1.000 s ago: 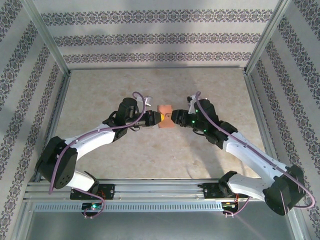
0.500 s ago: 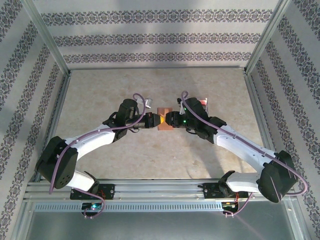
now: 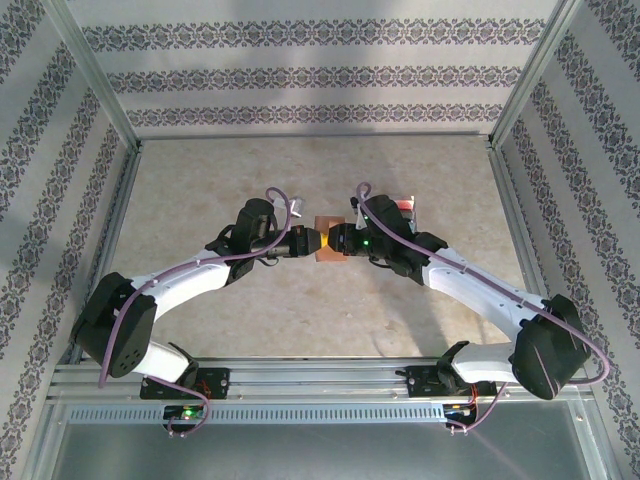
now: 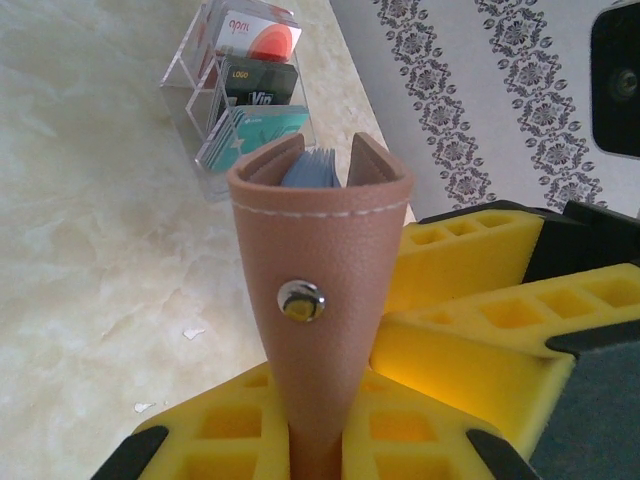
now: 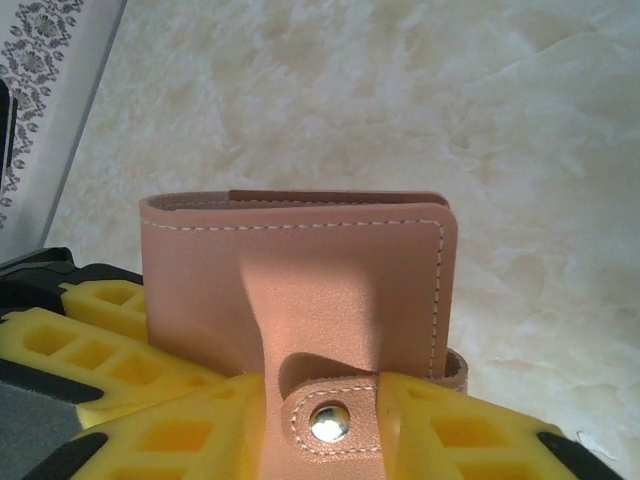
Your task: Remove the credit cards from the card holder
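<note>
Right pincer has swung in against the holder, jaws flanking its snap tab; clamped or not, I cannot tell. Left pincer clenches the holder's opposite edge, so it stands between both, cards tucked inside.

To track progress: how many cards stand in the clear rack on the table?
3: a white-and-orange card farthest, a dark card in the middle, a teal card nearest the pink wallet. Others may be hidden behind them.
</note>
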You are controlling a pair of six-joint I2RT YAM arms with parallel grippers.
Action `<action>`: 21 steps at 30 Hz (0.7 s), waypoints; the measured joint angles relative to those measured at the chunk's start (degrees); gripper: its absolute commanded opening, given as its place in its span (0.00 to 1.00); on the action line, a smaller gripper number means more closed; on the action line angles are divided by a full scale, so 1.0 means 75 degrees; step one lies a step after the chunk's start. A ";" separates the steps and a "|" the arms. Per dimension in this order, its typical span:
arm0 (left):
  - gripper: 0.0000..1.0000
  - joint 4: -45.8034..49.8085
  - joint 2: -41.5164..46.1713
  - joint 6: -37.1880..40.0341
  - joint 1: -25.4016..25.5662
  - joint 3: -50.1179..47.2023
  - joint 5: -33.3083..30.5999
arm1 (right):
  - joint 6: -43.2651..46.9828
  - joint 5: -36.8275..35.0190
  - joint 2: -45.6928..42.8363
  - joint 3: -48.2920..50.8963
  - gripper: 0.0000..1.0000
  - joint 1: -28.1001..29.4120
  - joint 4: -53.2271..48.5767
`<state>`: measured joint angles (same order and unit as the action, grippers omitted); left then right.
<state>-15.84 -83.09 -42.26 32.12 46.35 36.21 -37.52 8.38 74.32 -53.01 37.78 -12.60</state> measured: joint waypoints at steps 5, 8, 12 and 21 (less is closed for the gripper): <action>0.04 -0.0058 0.0000 -0.0055 0.0000 -0.0055 -0.0003 | 0.0006 0.0009 0.0064 -0.0020 0.38 0.0000 0.0003; 0.04 -0.0111 0.0000 -0.0096 0.0000 -0.0070 -0.0006 | 0.0026 0.0029 0.0102 -0.0032 0.38 0.0000 0.0003; 0.03 -0.0122 0.0000 -0.0131 -0.0026 -0.0105 -0.0038 | 0.0064 0.0026 0.0230 -0.0070 0.38 0.0000 -0.0003; 0.02 -0.0119 0.0000 -0.0146 -0.0050 -0.0119 -0.0047 | 0.0268 -0.0268 0.0417 -0.0291 0.32 0.0134 -0.0268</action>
<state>-16.73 -83.09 -43.35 31.75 45.45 35.86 -35.51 6.37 77.45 -55.20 38.79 -14.61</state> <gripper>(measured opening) 0.143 0.337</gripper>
